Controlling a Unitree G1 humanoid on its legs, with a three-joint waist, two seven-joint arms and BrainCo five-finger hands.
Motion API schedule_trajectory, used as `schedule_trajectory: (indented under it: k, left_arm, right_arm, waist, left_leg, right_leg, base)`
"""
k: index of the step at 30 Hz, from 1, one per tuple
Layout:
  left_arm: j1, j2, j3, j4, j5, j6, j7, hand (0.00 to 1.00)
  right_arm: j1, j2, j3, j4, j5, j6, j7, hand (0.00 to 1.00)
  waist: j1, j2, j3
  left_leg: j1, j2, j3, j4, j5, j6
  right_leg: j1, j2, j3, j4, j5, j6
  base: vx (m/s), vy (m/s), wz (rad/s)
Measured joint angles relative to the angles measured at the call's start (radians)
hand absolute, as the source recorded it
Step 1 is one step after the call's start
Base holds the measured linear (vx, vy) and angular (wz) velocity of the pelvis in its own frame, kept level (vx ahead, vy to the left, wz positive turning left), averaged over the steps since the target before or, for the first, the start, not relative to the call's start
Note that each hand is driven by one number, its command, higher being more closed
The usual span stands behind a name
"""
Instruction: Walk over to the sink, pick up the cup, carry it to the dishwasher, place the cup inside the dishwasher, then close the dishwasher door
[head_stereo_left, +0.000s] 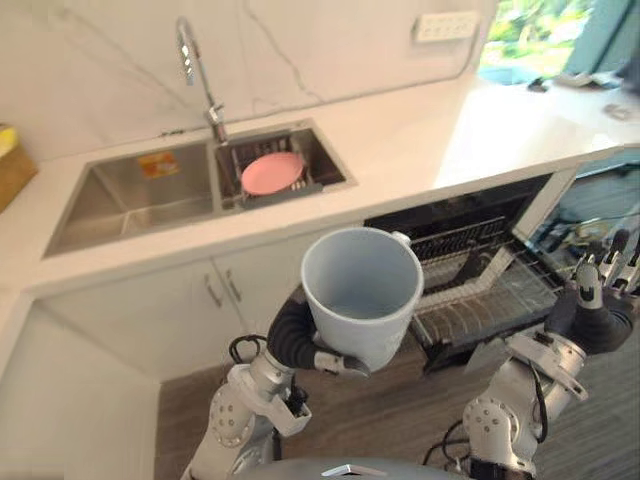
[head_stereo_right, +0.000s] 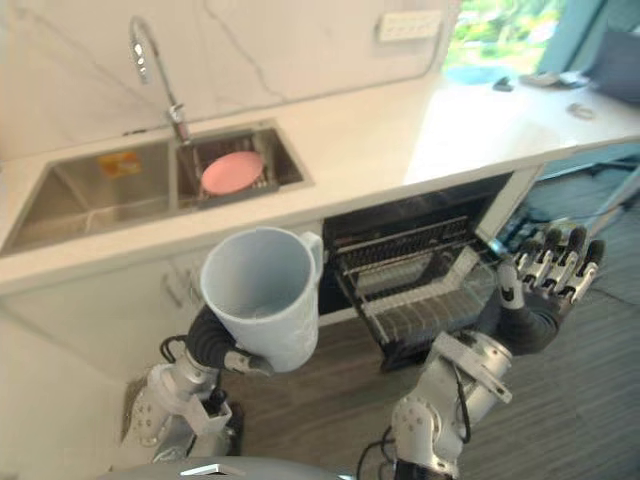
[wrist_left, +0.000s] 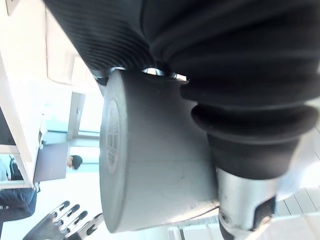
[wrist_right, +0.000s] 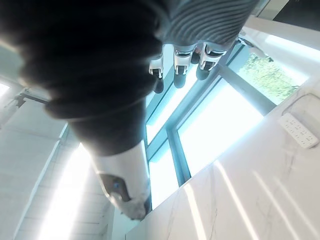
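The left hand (head_stereo_left: 292, 340) grips the cup (head_stereo_left: 362, 290) near the pulled-out dishwasher rack (head_stereo_left: 480, 292).

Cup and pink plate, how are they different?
The cup is pale blue-grey, and the plate is pink. The cup is deep and has a handle, while the plate is flat and shallow. The cup is held up in the air, with the left hand's fingers round it. The plate lies in the sink's right basin. Both are round and look empty.
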Motion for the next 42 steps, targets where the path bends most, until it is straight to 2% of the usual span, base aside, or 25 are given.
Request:
schedule_trajectory:
  k: [4, 5, 6, 8, 10, 11, 12, 13, 14, 17, 18, 19, 21, 24, 25, 26, 27, 29, 31, 32, 33, 34, 35, 39, 42]
  left_arm:
    - [-0.039, 0.001, -0.009, 0.000, -0.002, 0.036, -0.017, 1.00]
    - [-0.064, 0.004, -0.003, 0.005, -0.008, 0.053, -0.025, 1.00]
    - [-0.071, 0.008, 0.002, 0.006, -0.008, 0.059, -0.025, 1.00]
    - [-0.077, 0.011, 0.022, 0.008, -0.006, 0.078, -0.023, 1.00]
    - [-0.081, 0.010, 0.055, 0.006, 0.019, 0.085, 0.006, 1.00]
    - [-0.103, 0.015, 0.089, 0.006, 0.034, 0.093, 0.038, 1.00]
    - [-0.114, 0.022, 0.107, 0.006, 0.042, 0.099, 0.053, 1.00]
    - [-0.125, 0.035, 0.130, 0.009, 0.044, 0.105, 0.072, 1.00]
    - [-0.136, 0.047, 0.161, 0.018, 0.045, 0.115, 0.089, 1.00]
    - [-0.148, 0.052, 0.207, 0.019, 0.044, 0.116, 0.120, 1.00]
    - [-0.152, 0.049, 0.207, 0.021, 0.044, 0.115, 0.123, 1.00]
    - [-0.152, 0.039, 0.197, 0.029, 0.044, 0.115, 0.125, 1.00]
    - [-0.150, 0.039, 0.192, 0.029, 0.044, 0.105, 0.123, 1.00]
    - [-0.150, 0.040, 0.193, 0.029, 0.045, 0.084, 0.135, 1.00]
    - [-0.147, 0.040, 0.202, 0.030, 0.045, 0.076, 0.152, 1.00]
    - [-0.144, 0.031, 0.206, 0.039, 0.046, 0.074, 0.169, 1.00]
    - [-0.138, 0.023, 0.207, 0.046, 0.049, 0.073, 0.175, 1.00]
    - [-0.125, -0.022, 0.206, 0.072, 0.061, 0.073, 0.193, 1.00]
    - [-0.125, -0.060, 0.207, 0.081, 0.064, 0.073, 0.222, 1.00]
    - [-0.122, -0.075, 0.206, 0.082, 0.076, 0.070, 0.239, 1.00]
    - [-0.120, -0.080, 0.205, 0.082, 0.083, 0.063, 0.245, 1.00]
    - [-0.111, -0.085, 0.203, 0.081, 0.099, 0.045, 0.263, 1.00]
    - [-0.107, -0.085, 0.202, 0.083, 0.118, 0.041, 0.279, 1.00]
    - [-0.112, -0.073, 0.220, 0.102, 0.191, 0.041, 0.360, 1.00]
    - [-0.116, -0.069, 0.280, 0.120, 0.269, 0.048, 0.456, 1.00]
  right_arm:
    - [0.049, 0.033, 0.007, -0.003, 0.003, 0.041, 0.002, 0.00]
    - [0.046, 0.036, 0.014, -0.001, 0.004, 0.065, 0.012, 0.00]
    - [0.037, 0.038, 0.023, 0.010, 0.003, 0.078, 0.021, 0.00]
    - [0.002, 0.038, 0.053, 0.050, 0.002, 0.127, 0.051, 0.00]
    - [-0.046, 0.036, 0.116, 0.094, 0.001, 0.166, 0.086, 0.00]
    - [-0.081, 0.038, 0.160, 0.113, 0.000, 0.186, 0.107, 0.00]
    - [-0.098, 0.040, 0.169, 0.128, -0.001, 0.191, 0.121, 0.00]
    - [-0.119, 0.044, 0.176, 0.142, 0.000, 0.204, 0.134, 0.00]
    - [-0.133, 0.043, 0.171, 0.168, -0.001, 0.206, 0.153, 0.00]
    - [-0.151, 0.039, 0.180, 0.174, -0.024, 0.254, 0.202, 0.00]
    - [-0.151, 0.037, 0.181, 0.173, -0.038, 0.265, 0.212, 0.00]
    - [-0.150, 0.030, 0.185, 0.172, -0.061, 0.288, 0.229, 0.00]
    - [-0.150, 0.030, 0.198, 0.164, -0.100, 0.313, 0.230, 0.00]
    - [-0.150, 0.027, 0.238, 0.160, -0.117, 0.346, 0.233, 0.00]
    - [-0.154, 0.024, 0.256, 0.160, -0.118, 0.364, 0.233, 0.00]
    - [-0.165, 0.012, 0.266, 0.161, -0.129, 0.387, 0.233, 0.00]
    - [-0.174, 0.001, 0.267, 0.161, -0.138, 0.404, 0.232, 0.00]
    - [-0.181, -0.077, 0.268, 0.162, -0.145, 0.443, 0.229, 0.00]
    - [-0.180, -0.149, 0.245, 0.164, -0.147, 0.479, 0.230, 0.00]
    - [-0.173, -0.171, 0.227, 0.165, -0.147, 0.480, 0.232, 0.00]
    - [-0.172, -0.174, 0.219, 0.165, -0.147, 0.480, 0.232, 0.00]
    - [-0.172, -0.174, 0.217, 0.165, -0.147, 0.477, 0.233, 0.00]
    - [-0.170, -0.165, 0.222, 0.171, -0.149, 0.476, 0.237, 0.00]
    - [-0.164, -0.116, 0.284, 0.173, -0.166, 0.467, 0.240, 0.00]
    - [-0.170, -0.089, 0.303, 0.173, -0.170, 0.465, 0.264, 0.00]
  waist:
    - [-0.022, -0.064, -0.034]
    - [-0.020, -0.074, -0.032]
    - [-0.017, -0.079, -0.027]
    - [-0.019, -0.063, -0.021]
    - [-0.013, -0.030, -0.038]
    - [-0.012, -0.042, -0.044]
    - [-0.010, -0.052, -0.042]
    - [-0.007, -0.065, -0.039]
    - [-0.011, -0.059, -0.037]
    - [0.023, -0.028, -0.028]
    - [0.028, -0.020, -0.021]
    - [0.027, -0.025, -0.023]
    - [0.030, -0.027, -0.023]
    - [0.038, -0.069, -0.042]
    - [0.044, -0.092, -0.051]
    - [0.049, -0.104, -0.059]
    - [0.049, -0.090, -0.055]
    - [0.036, -0.003, -0.042]
    - [0.021, 0.030, -0.011]
    - [0.023, 0.036, -0.014]
    - [0.026, 0.038, -0.014]
    - [0.033, 0.051, -0.017]
    - [0.036, 0.051, -0.018]
    - [0.037, -0.003, 0.002]
    - [0.037, -0.018, -0.008]
  left_leg:
    - [-0.028, -0.048, 0.081, 0.100, -0.130, 0.065]
    - [0.011, -0.064, 0.107, 0.083, -0.164, 0.087]
    - [0.044, -0.067, 0.124, 0.060, -0.172, 0.096]
    - [0.134, -0.056, 0.182, 0.007, -0.174, 0.113]
    - [0.174, -0.017, 0.259, -0.039, -0.174, 0.114]
    - [0.182, -0.015, 0.297, -0.059, -0.174, 0.114]
    - [0.179, -0.015, 0.313, -0.056, -0.174, 0.113]
    - [0.175, -0.014, 0.327, -0.052, -0.174, 0.113]
    - [0.165, -0.003, 0.308, -0.048, -0.169, 0.105]
    - [0.167, 0.056, 0.283, -0.092, -0.184, 0.084]
    - [0.168, 0.063, 0.293, -0.095, -0.184, 0.083]
    - [0.173, 0.081, 0.302, -0.090, -0.192, 0.073]
    - [0.170, 0.100, 0.299, -0.087, -0.204, 0.047]
    - [0.152, 0.133, 0.282, -0.069, -0.202, -0.013]
    - [0.142, 0.137, 0.278, -0.053, -0.198, -0.032]
    - [0.133, 0.144, 0.265, -0.032, -0.197, -0.058]
    - [0.131, 0.154, 0.246, -0.029, -0.193, -0.070]
    - [0.127, 0.204, 0.222, -0.006, -0.189, -0.091]
    - [0.094, 0.228, 0.224, 0.114, -0.183, -0.065]
    - [0.083, 0.187, 0.187, 0.137, -0.214, -0.096]
    - [0.081, 0.159, 0.177, 0.126, -0.221, -0.097]
    - [0.081, 0.110, 0.167, 0.058, -0.200, -0.075]
    - [0.088, 0.093, 0.169, 0.022, -0.189, -0.006]
    - [0.154, 0.036, 0.178, -0.134, -0.103, 0.012]
    - [0.192, 0.012, 0.196, -0.230, -0.055, 0.016]
  right_leg:
    - [-0.082, -0.089, 0.007, 0.121, 0.026, 0.076]
    - [-0.161, -0.121, -0.032, 0.288, 0.062, 0.106]
    - [-0.201, -0.145, -0.057, 0.374, 0.079, 0.117]
    - [-0.290, -0.188, -0.163, 0.519, 0.072, 0.093]
    - [-0.385, -0.214, -0.319, 0.435, 0.098, 0.032]
    - [-0.442, -0.236, -0.372, 0.297, 0.196, -0.014]
    - [-0.462, -0.243, -0.378, 0.232, 0.264, -0.028]
    - [-0.485, -0.247, -0.371, 0.156, 0.348, -0.024]
    - [-0.488, -0.217, -0.356, 0.112, 0.405, 0.008]
    - [-0.483, -0.137, -0.310, -0.022, 0.518, -0.005]
    - [-0.487, -0.140, -0.317, -0.013, 0.473, -0.051]
    - [-0.486, -0.167, -0.340, 0.018, 0.416, -0.064]
    - [-0.468, -0.207, -0.346, 0.020, 0.407, -0.026]
    - [-0.413, -0.225, -0.358, -0.030, 0.404, -0.010]
    - [-0.391, -0.220, -0.360, -0.073, 0.422, 0.020]
    - [-0.365, -0.209, -0.361, -0.105, 0.383, 0.099]
    - [-0.358, -0.200, -0.360, -0.119, 0.374, 0.114]
    - [-0.337, -0.146, -0.370, -0.140, 0.367, 0.106]
    - [-0.284, -0.129, -0.376, -0.149, 0.352, 0.082]
    - [-0.263, -0.145, -0.379, -0.150, 0.343, 0.077]
    - [-0.257, -0.151, -0.378, -0.151, 0.339, 0.081]
    - [-0.253, -0.151, -0.375, -0.151, 0.332, 0.090]
    - [-0.253, -0.148, -0.370, -0.152, 0.330, 0.093]
    - [-0.262, -0.179, -0.370, -0.164, 0.340, 0.100]
    - [-0.270, -0.192, -0.368, -0.184, 0.350, 0.105]
  base:
    - [0.45, 0.402, -0.57]
    - [0.24, 0.288, -0.46]
    - [0.27, 0.328, -0.68]
    - [0.16, 0.246, -0.71]
    - [0.11, 0.270, -1.00]
    - [0.10, 0.143, -0.88]
    - [0.13, 0.112, -0.75]
    - [0.10, 0.021, -0.42]
    - [0.07, 0.008, -0.45]
    - [0.01, -0.080, -0.82]
    - [-0.04, -0.067, -0.60]
    - [-0.02, -0.072, -0.43]
    - [0.01, -0.099, -0.21]
    - [0.09, -0.234, 0.06]
    - [0.15, -0.308, 0.02]
    - [0.20, -0.369, -0.08]
    - [0.19, -0.354, -0.23]
    - [0.13, -0.225, -0.13]
    - [0.08, -0.158, 0.07]
    - [0.05, -0.074, 0.05]
    - [0.02, 0.011, -0.12]
    - [0.01, 0.017, -0.21]
    - [0.00, 0.011, -0.12]
    - [0.00, -0.009, 0.07]
    - [-0.02, 0.001, -0.08]
